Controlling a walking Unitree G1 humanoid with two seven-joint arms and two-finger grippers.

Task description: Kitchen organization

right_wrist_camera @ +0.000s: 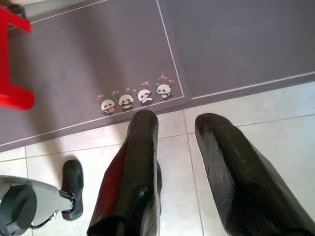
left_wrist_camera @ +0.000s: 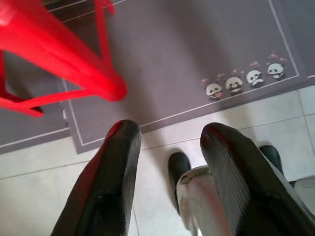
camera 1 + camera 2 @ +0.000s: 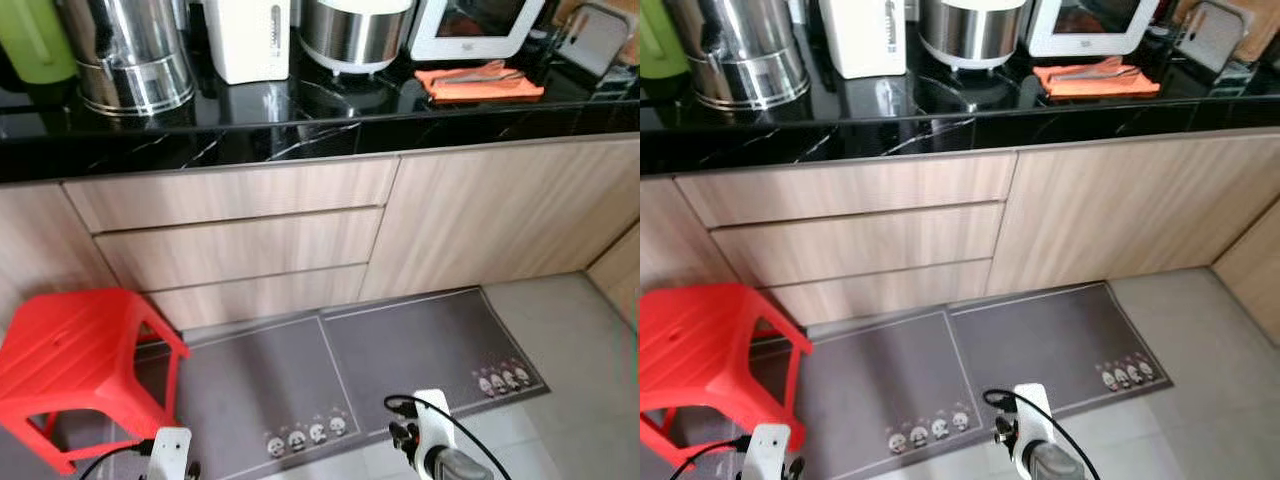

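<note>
From where I sat, the robot stood facing the black marble counter with both arms hanging low, and I judged the kitchen organization had not visibly begun. The left gripper hung over pale floor tile beside the red plastic stool, its two black fingers spread apart and holding nothing. The right gripper hung the same way, fingers parted and empty, above the tile just short of the grey floor mats with their rows of little pandas. The things I took to be the task's work all sat up on the counter, well apart from either gripper: a steel urn, a green jug at the far left, a white appliance, a steel rice cooker, a white-framed appliance and an orange cloth lying flat with what looked like a utensil on it. The three wood drawers and the cabinet door below were all closed. I could read no brand, label or writing anywhere; the white appliance's front panel was too small to make out.
</note>
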